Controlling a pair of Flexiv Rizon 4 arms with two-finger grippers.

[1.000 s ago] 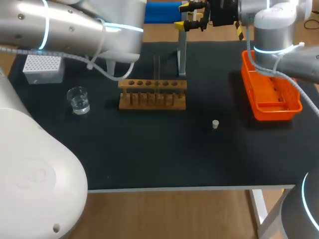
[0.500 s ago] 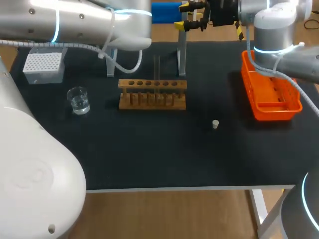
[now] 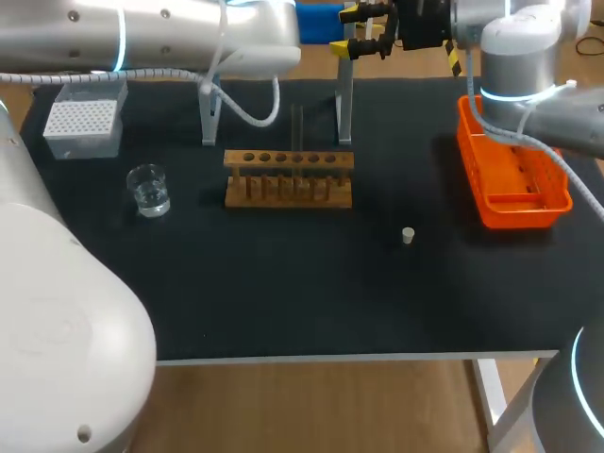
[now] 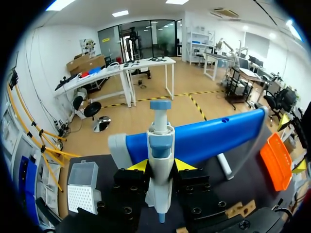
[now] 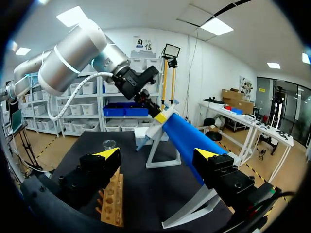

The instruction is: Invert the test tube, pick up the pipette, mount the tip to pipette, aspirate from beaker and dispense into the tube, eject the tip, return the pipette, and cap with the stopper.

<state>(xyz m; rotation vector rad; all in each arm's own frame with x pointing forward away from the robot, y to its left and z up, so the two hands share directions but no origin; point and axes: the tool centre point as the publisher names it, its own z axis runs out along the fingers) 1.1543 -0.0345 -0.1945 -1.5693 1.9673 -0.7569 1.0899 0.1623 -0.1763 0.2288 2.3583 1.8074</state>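
In the left wrist view my left gripper is shut on the white and blue pipette, which stands upright in front of the stand's blue bar. From the right wrist view the pipette shows at the end of the left arm, beside the blue bar. My right gripper is open and empty, high at the table's back; its fingers stand far apart. A clear test tube stands in the wooden rack. The beaker, white tip box and small stopper rest on the black table.
An orange bin lies at the right side of the table. The pipette stand's white legs rise just behind the rack. The table's front half is bare apart from the stopper.
My left arm has shifted to the right along the table's back edge, still holding the pipette. The right arm has kept still.
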